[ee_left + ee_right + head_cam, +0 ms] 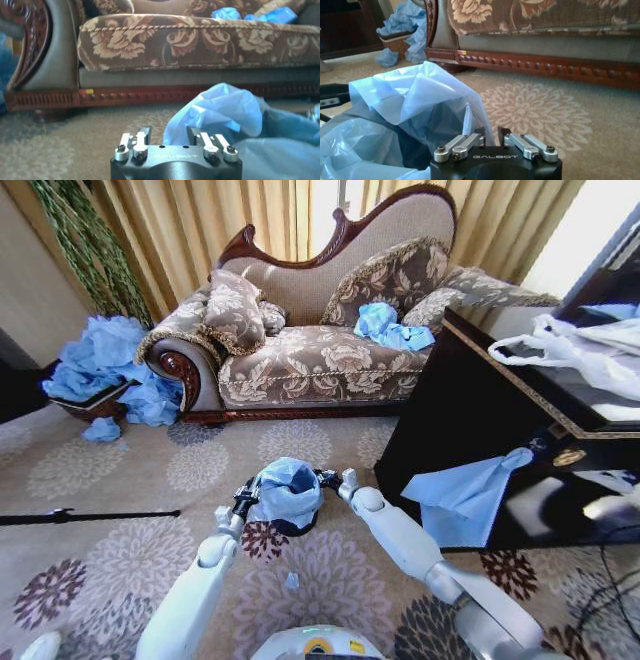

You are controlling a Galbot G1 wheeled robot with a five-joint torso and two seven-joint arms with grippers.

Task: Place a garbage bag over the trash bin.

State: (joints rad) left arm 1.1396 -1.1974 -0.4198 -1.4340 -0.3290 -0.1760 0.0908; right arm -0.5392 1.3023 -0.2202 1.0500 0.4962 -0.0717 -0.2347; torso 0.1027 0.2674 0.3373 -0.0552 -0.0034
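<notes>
Two white, smooth-shelled arms with rounded joint housings are seen in the head view, each ending in a black wrist section. The left gripper (167, 139) and right gripper (491, 138) are built on black bodies marked "GALBOT", fitted with silver metal linkage bars secured by dark screws.

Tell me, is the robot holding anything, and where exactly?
Only the right gripper pinches the garbage bag by one edge of its mouth, over the trash bin.

Light-blue garbage bag (288, 488), brown floral sofa (320, 360), flowered beige carpet (120, 510).
</notes>
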